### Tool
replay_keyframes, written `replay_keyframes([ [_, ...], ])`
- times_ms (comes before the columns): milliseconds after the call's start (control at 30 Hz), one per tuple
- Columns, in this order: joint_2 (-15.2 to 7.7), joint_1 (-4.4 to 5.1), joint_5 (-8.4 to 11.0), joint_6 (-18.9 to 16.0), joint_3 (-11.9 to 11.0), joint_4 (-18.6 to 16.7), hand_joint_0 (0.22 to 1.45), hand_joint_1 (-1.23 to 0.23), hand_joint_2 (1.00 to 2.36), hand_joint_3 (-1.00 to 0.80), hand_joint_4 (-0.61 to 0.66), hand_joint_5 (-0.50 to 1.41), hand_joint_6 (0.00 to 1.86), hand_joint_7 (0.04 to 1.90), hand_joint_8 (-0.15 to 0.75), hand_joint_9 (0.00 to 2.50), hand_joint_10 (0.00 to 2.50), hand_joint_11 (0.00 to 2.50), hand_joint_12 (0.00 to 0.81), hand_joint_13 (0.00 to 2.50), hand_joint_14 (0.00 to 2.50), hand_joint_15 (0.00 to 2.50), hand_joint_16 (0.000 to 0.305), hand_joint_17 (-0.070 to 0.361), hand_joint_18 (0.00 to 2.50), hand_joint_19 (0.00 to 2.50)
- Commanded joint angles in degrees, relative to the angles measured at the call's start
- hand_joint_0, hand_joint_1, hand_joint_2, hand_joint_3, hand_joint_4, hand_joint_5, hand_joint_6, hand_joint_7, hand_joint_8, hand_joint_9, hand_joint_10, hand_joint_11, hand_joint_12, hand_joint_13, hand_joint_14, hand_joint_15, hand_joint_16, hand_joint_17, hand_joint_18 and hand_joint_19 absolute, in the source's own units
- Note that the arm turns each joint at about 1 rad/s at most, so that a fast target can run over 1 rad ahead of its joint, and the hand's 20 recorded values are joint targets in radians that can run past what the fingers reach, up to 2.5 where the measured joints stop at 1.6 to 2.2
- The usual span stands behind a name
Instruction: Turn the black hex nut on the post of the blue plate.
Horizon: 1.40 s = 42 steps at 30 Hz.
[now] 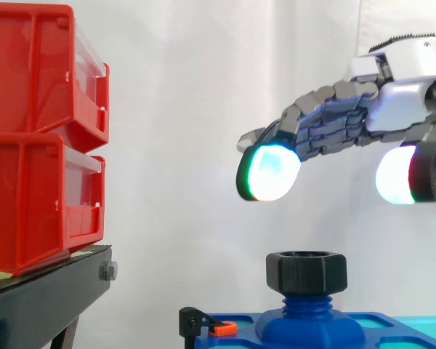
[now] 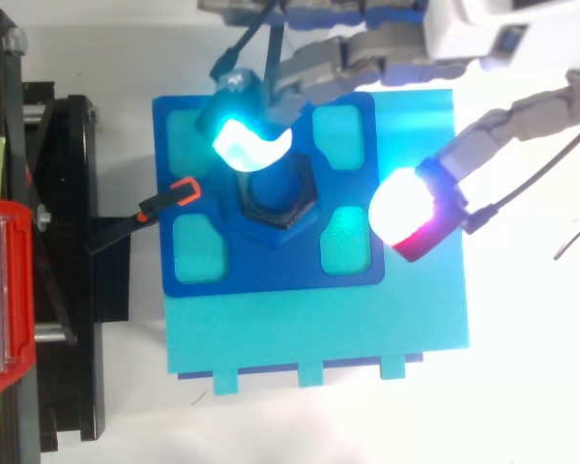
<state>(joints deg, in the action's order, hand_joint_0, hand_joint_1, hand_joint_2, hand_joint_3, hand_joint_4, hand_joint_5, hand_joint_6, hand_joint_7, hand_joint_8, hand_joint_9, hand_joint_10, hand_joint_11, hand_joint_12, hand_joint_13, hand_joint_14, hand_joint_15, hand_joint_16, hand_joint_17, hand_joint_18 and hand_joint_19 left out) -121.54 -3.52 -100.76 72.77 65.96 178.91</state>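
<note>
A black hex nut (image 1: 306, 271) sits on the threaded blue post (image 1: 306, 305) rising from the blue plate (image 2: 203, 275). From above, the nut (image 2: 274, 205) lies at the plate's middle. My hand (image 1: 349, 120) hovers well above the nut, reaching in from the right. Its fingers are stretched out, nearly straight, and hold nothing. One glowing fingertip (image 1: 270, 172) hangs above and left of the nut, and the thumb pad (image 1: 400, 175) hangs to the right. From above, that fingertip (image 2: 244, 138) overlaps the nut's far edge, with the thumb pad (image 2: 411, 210) off to its right.
Stacked red bins (image 1: 40, 131) stand on a black stand (image 1: 51, 298) at the left. A black clamp with an orange tip (image 2: 179, 192) grips the plate's left edge. The plate rests on a teal base (image 2: 319, 333).
</note>
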Motion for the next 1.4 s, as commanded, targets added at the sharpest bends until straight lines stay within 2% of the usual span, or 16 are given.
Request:
replay_keyframes([
  [0, -0.80, 0.36, 0.03, -0.08, 0.13, -1.10, 0.44, -0.81, 1.00, -0.50, -0.07, -0.30, 0.50, 0.62, 0.130, 0.00, 0.00, 0.00, 0.333, 0.00, 0.00, 0.00, 0.052, 0.116, 0.00, 0.00],
  [100, -1.94, 0.53, 0.03, -0.26, 0.04, -1.19, 0.43, -0.81, 1.00, -0.50, -0.05, -0.30, 0.50, 0.63, 0.136, 0.00, 0.00, 0.00, 0.336, 0.00, 0.00, 0.00, 0.052, 0.118, 0.00, 0.00],
  [133, -3.09, 0.53, -0.05, -0.43, 0.04, -1.54, 0.43, -0.80, 1.00, -0.50, -0.05, -0.30, 0.50, 0.62, 0.137, 0.00, 0.00, 0.00, 0.337, 0.00, 0.00, 0.00, 0.053, 0.118, 0.00, 0.00],
  [300, -4.49, 0.53, -0.23, -1.40, 0.04, -3.74, 0.42, -0.79, 1.00, -0.50, -0.04, -0.30, 0.50, 0.63, 0.142, 0.00, 0.00, 0.00, 0.341, 0.00, 0.00, 0.00, 0.053, 0.120, 0.00, 0.00],
  [400, -4.58, 0.62, -0.23, -1.49, 0.04, -5.50, 0.42, -0.78, 1.00, -0.50, -0.03, -0.30, 0.50, 0.63, 0.145, 0.00, 0.00, 0.00, 0.342, 0.00, 0.00, 0.00, 0.053, 0.120, 0.00, 0.01],
  [1033, -4.58, 0.62, -0.32, -1.49, 0.13, -6.55, 0.45, -0.79, 1.00, -0.50, -0.02, -0.30, 0.50, 0.63, 0.141, 0.00, 0.00, 0.00, 0.331, 0.00, 0.00, 0.00, 0.051, 0.114, 0.00, 0.01],
  [1200, -6.16, 0.62, -0.41, -1.58, 0.13, -7.17, 0.44, -0.78, 1.00, -0.50, -0.01, -0.30, 0.50, 0.63, 0.143, 0.00, 0.00, 0.00, 0.334, 0.00, 0.00, 0.00, 0.051, 0.115, 0.00, 0.01],
  [1367, -6.07, 0.71, -1.28, -1.58, 0.04, -7.08, 0.44, -0.77, 1.00, -0.50, -0.01, -0.30, 0.50, 0.63, 0.147, 0.00, 0.00, 0.00, 0.336, 0.00, 0.00, 0.00, 0.052, 0.116, 0.00, 0.00],
])
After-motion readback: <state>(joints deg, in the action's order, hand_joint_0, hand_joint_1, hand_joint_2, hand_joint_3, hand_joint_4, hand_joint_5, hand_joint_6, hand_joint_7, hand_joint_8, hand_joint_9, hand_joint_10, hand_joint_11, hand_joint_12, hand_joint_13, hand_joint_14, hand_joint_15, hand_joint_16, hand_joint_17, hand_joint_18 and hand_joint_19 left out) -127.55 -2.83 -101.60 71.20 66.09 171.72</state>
